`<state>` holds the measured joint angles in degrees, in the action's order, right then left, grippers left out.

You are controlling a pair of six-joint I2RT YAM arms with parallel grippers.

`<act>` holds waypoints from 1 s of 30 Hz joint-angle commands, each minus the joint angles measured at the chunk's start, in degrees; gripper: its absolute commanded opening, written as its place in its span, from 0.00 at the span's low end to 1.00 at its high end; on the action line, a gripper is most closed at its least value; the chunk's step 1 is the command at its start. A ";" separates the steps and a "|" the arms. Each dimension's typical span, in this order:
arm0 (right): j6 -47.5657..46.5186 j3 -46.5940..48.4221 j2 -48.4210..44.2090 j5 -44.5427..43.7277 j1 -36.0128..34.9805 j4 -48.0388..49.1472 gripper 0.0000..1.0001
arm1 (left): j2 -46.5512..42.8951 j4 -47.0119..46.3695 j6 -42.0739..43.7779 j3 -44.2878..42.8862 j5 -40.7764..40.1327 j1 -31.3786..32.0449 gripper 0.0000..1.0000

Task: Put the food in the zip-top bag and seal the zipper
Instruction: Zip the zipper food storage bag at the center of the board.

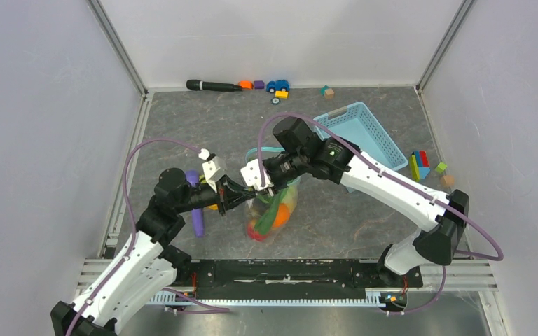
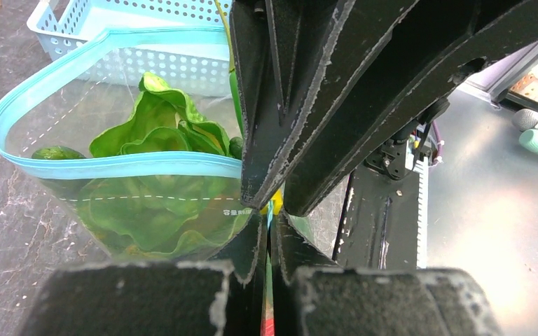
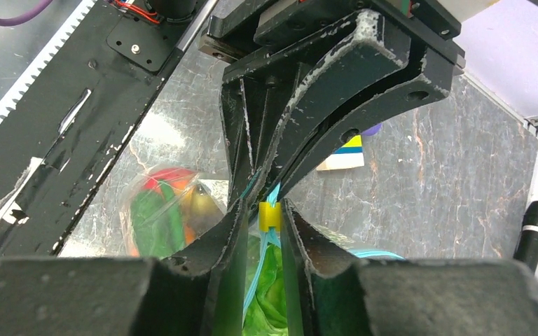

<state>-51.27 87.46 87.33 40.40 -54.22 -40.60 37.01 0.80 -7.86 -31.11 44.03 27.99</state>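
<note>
A: Item: clear floppy zip-top bag (image 1: 274, 204), mid-table, toy produce (image 2: 154, 133) inside. Likely light, soft, slippery.

B: Hold: teal-blue zipper strip (image 2: 133, 166); left gripper (image 2: 269, 231) clamped on it, right gripper (image 3: 263, 210) nearly closed around yellow plastic slider (image 3: 270, 217), grip unclear.

A robot lab cell: white panel walls (image 1: 42, 105) box in a grey stone-patterned tabletop (image 1: 350, 224).

Just beyond the right gripper (image 1: 270, 190), off to its right: light-blue lattice basket (image 1: 361, 133). Far beyond, at the back wall: black microphone (image 1: 214, 85), blue toy car (image 1: 277, 85). Well right: coloured blocks (image 1: 420, 165). Just left of the left gripper (image 1: 242, 194): purple stick (image 1: 197, 217), flat on the grey surface (image 1: 364, 217).
</note>
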 commanded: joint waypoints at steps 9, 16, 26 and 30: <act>-1.62 3.96 3.01 -2.71 -0.20 -5.70 0.00 | -2.79 -1.07 3.37 -1.21 1.24 0.55 0.02; 1.20 3.59 2.48 -11.81 -0.19 -5.02 0.00 | -5.21 -1.07 4.12 -0.43 0.23 0.49 0.02; 1.97 -0.13 -2.00 -26.30 1.01 -3.72 0.00 | -5.97 0.94 4.52 -0.34 -1.58 0.51 0.02; 2.40 -1.31 -3.96 -28.90 1.99 -3.00 0.00 | -6.05 1.12 4.34 -0.38 -2.46 0.49 0.02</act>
<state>-49.06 87.61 86.48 25.30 -55.88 -41.82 33.10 4.19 -5.02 -30.30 39.18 28.14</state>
